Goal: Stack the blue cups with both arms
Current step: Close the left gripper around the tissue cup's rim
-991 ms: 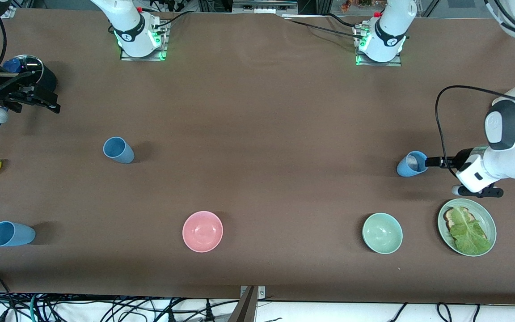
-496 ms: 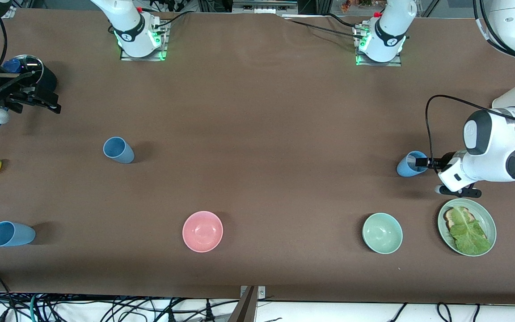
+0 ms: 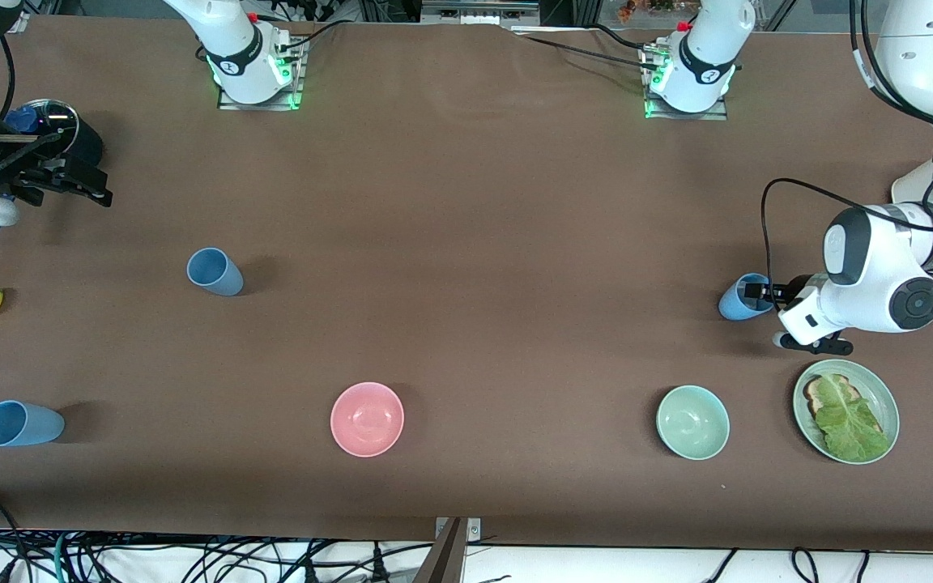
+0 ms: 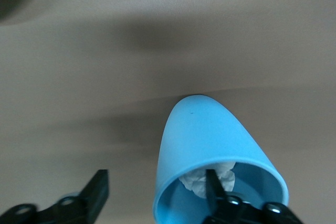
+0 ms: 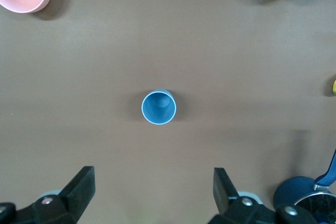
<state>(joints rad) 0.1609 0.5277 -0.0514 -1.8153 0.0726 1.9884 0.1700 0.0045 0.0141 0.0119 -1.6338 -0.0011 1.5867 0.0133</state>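
Front view: left gripper (image 3: 760, 291) at the rim of a blue cup (image 3: 738, 300) toward the left arm's end; two more cups (image 3: 215, 271) (image 3: 19, 423) toward the right arm's end. Right gripper (image 3: 70, 180) waits.
Left wrist: one finger (image 4: 216, 190) inside the cup (image 4: 210, 140), one outside, spread; close squarely on the wall.
Right wrist: right gripper (image 5: 152, 192) spread above an upright cup (image 5: 159, 107)

The left gripper (image 3: 758, 290) hides part of the mouth of the blue cup (image 3: 740, 298) it reaches into; in the left wrist view that cup's rim (image 4: 220, 203) is cut off by the frame edge, and the crumpled white matter inside (image 4: 202, 183) cannot be identified. The right gripper (image 3: 37, 174) hides most of the lidded saucepan (image 3: 57, 123).
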